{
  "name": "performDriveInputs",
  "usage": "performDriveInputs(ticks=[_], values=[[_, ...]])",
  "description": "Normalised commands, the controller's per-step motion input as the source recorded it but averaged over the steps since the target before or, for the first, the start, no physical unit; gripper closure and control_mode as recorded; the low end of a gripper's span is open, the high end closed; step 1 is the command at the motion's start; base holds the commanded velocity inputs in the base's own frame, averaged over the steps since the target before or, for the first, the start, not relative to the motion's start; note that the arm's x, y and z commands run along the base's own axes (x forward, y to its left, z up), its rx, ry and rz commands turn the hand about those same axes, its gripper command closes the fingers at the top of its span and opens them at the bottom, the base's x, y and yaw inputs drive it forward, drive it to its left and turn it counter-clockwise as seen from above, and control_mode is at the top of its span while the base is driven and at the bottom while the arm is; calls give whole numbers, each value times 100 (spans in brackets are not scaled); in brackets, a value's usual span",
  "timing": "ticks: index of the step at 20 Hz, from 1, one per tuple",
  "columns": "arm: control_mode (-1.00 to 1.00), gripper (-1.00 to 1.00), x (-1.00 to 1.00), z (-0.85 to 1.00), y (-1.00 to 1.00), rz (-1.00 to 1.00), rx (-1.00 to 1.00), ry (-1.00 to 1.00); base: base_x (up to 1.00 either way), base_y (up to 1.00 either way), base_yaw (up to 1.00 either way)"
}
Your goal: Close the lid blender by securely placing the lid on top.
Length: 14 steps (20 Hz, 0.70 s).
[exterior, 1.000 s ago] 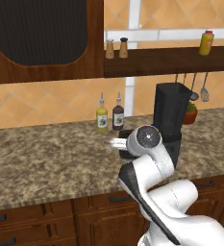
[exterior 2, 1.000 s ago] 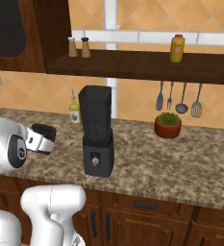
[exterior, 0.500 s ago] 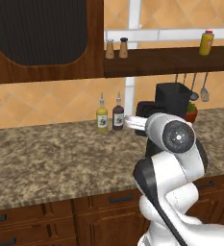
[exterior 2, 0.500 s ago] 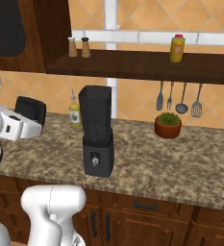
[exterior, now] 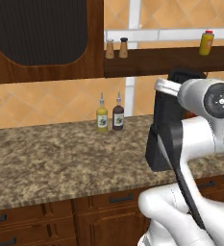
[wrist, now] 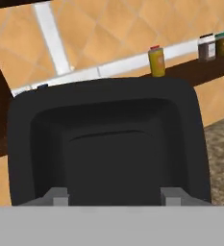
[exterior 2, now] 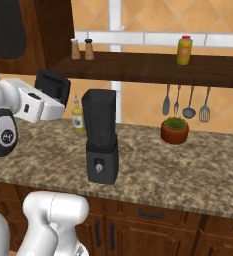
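End effector (exterior 2: 52, 95): clamped on the lid, raised above the surface at about 10 o'clock from the blender's jar.
Surface (exterior 2: 188, 170): speckled stone, carries the blender.
Blender (exterior 2: 101, 136): upright, jar top open, well apart from the lid.
Lid (exterior 2: 53, 86): likely light, stiff, smooth; best pinched at opposite edges, kept level when seated.

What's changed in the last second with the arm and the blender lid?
The hand has risen from near the counter to about the height of the jar's top, carrying the lid, which it still grips, left of the blender. The blender, bottles and potted plant have not moved.
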Motion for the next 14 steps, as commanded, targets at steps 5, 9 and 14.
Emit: performDriveInputs(ticks=[5, 9, 14], values=[[-100, 100, 18, 86, -89, -5, 14, 49, 0, 0, 0], [-100, 100, 32, 13, -21, -1, 1, 62, 0, 0, 0], [-100, 100, 11, -6, 0, 0, -1, 8, 0, 0, 0]])
